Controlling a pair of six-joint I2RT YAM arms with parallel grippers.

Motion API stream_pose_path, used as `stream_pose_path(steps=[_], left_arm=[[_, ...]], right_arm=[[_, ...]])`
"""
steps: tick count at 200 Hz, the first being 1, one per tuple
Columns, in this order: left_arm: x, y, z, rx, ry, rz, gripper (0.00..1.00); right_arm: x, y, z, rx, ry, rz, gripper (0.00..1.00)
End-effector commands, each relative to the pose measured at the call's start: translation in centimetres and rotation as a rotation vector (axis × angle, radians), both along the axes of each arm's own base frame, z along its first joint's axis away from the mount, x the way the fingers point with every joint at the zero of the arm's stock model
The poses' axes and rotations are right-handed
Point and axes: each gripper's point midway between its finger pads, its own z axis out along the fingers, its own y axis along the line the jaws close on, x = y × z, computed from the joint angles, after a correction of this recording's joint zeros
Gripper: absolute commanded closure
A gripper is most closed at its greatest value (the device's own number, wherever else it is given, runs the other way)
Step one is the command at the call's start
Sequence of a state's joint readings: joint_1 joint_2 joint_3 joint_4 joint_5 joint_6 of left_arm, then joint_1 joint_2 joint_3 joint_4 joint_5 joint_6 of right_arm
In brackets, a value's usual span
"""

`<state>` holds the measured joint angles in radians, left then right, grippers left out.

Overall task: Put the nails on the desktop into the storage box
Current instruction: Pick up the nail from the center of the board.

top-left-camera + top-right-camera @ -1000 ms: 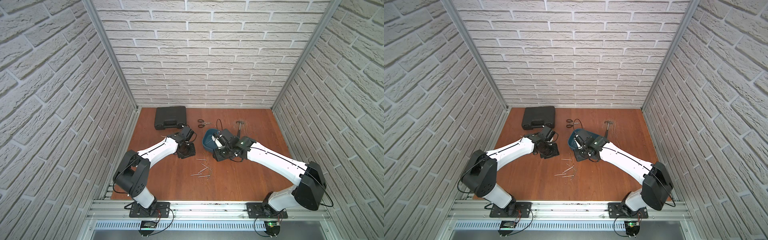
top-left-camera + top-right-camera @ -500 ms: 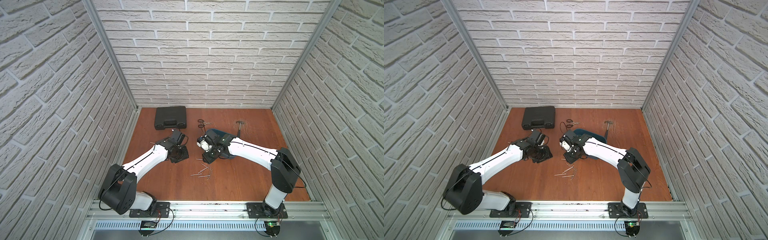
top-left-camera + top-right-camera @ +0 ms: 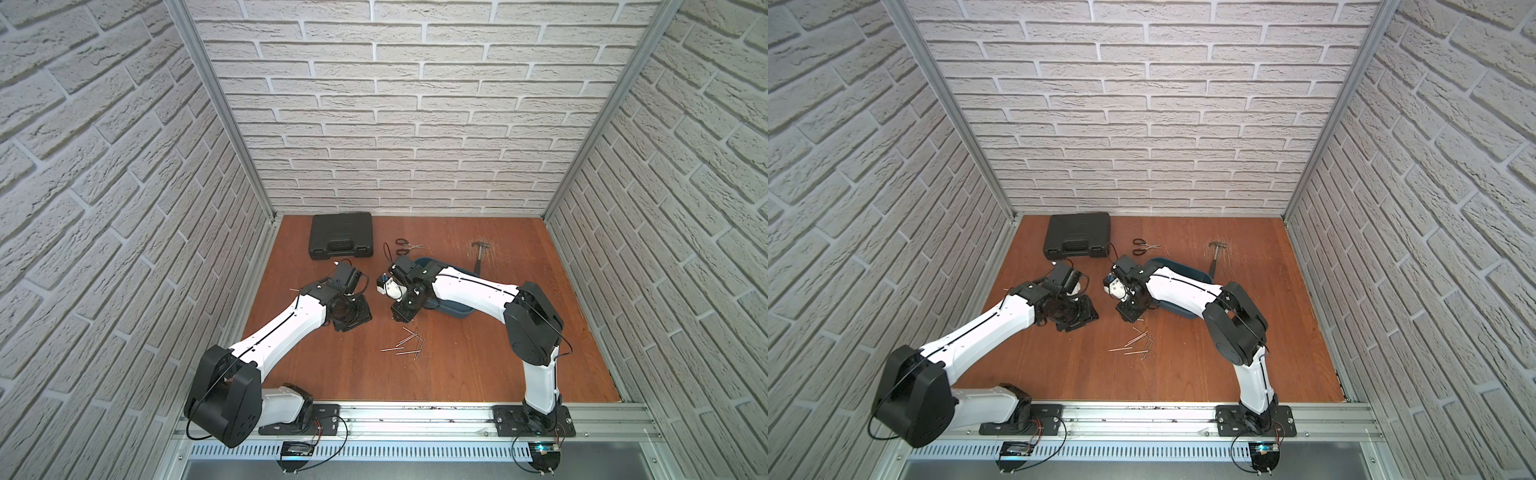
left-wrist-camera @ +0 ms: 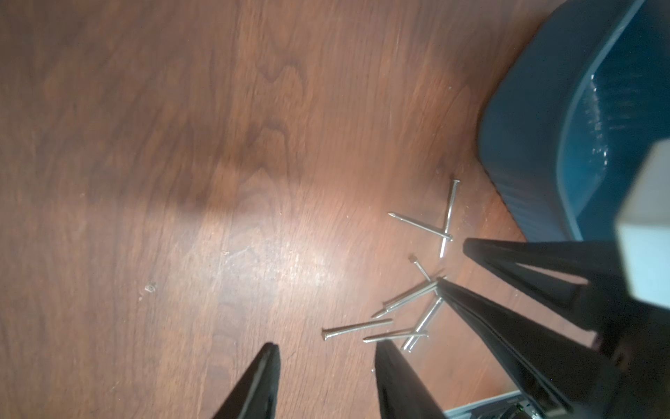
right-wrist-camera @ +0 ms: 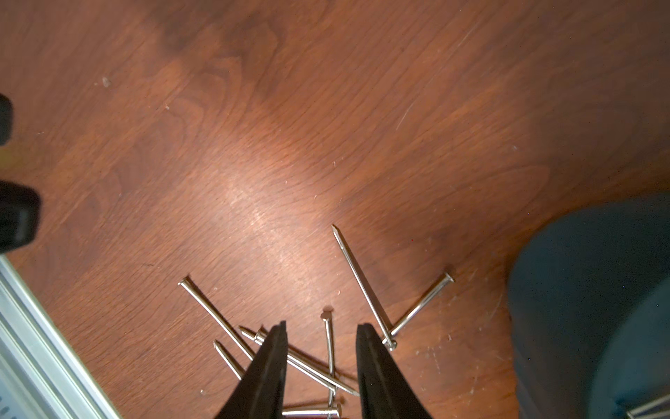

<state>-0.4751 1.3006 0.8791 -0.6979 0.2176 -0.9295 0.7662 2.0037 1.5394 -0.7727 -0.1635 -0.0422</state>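
Note:
Several silvery nails (image 3: 405,345) lie in a loose pile on the reddish-brown desktop (image 3: 465,374), shown in both top views. The teal storage box (image 3: 459,311) stands just behind them, and my right arm covers much of it. My right gripper (image 5: 322,324) hangs open close over the pile, with nails (image 5: 328,348) on the wood between its fingers and nothing gripped. My left gripper (image 4: 326,344) is open and empty, left of the nails (image 4: 409,301) and pointing down at bare wood. In the left wrist view the right gripper's fingers (image 4: 507,261) stand by the box (image 4: 536,119).
A black case (image 3: 341,241) sits at the back left. Black-handled scissors (image 3: 405,246) and a hammer (image 3: 480,255) lie behind the box. Brick walls close in three sides, and an aluminium rail (image 3: 415,419) runs along the front edge.
My right arm has swung left and forward from over the box to above the nail pile, its jaws a little narrower. My left gripper has drawn slightly towards the front.

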Motion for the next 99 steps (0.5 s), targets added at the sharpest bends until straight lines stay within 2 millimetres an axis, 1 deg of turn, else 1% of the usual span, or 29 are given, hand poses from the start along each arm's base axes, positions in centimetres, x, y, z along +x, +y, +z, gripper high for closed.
stream_pose_path(steps=[1,27,99], left_arm=[[-0.9,0.4,-0.3,-0.005,0.031,0.005,0.52],[-1.1,0.4,-0.4,-0.010,0.036,0.003,0.52],[-1.3,0.7,-0.4,-0.018,0.036,0.009,0.52]], right_arm=[[-0.1,0.1,-0.2,-0.023,-0.005,0.035,0.64],[0.0,-0.1,-0.8,-0.042,-0.001,0.039,0.65],[1.0,-0.2,-1.5,-0.082,-0.025,0.047,0.65]])
